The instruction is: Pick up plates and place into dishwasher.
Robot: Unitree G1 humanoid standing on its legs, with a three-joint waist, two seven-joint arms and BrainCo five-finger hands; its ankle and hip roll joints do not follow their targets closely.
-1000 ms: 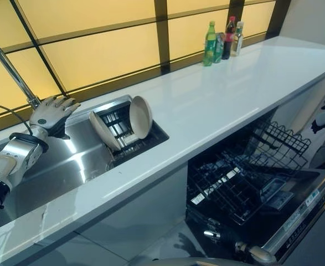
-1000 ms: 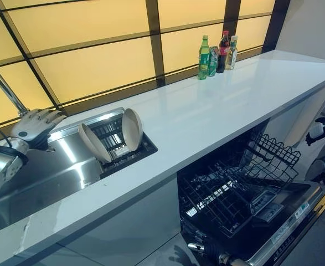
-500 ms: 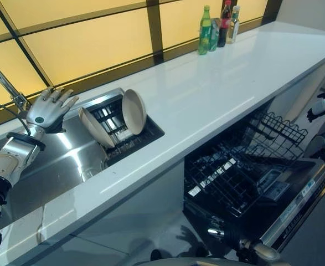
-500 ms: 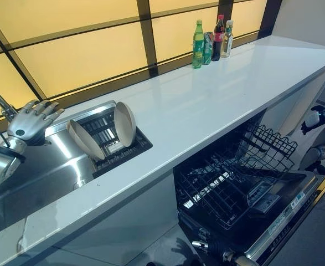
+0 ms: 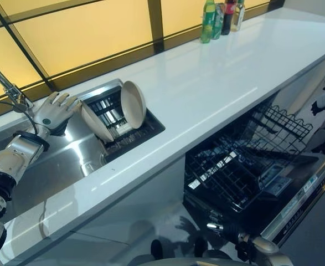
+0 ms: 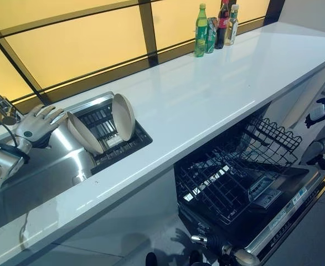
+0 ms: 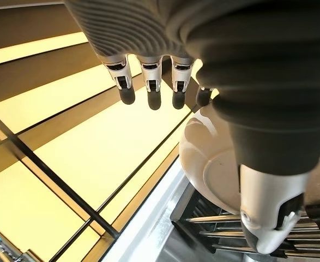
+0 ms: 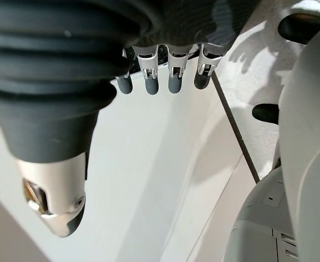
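While my left hand [image 5: 52, 113] hovers over the sink [image 5: 51, 166], fingers [image 7: 153, 87] spread and holding nothing, I log two cream plates [image 5: 133, 104] standing tilted on edge in the dark rack [image 5: 134, 136] beside it. My right hand [image 8: 170, 76]: fingers straight, empty. Dishwasher [image 5: 251, 177] below the table [image 5: 217, 83]: open, wire basket pulled out.
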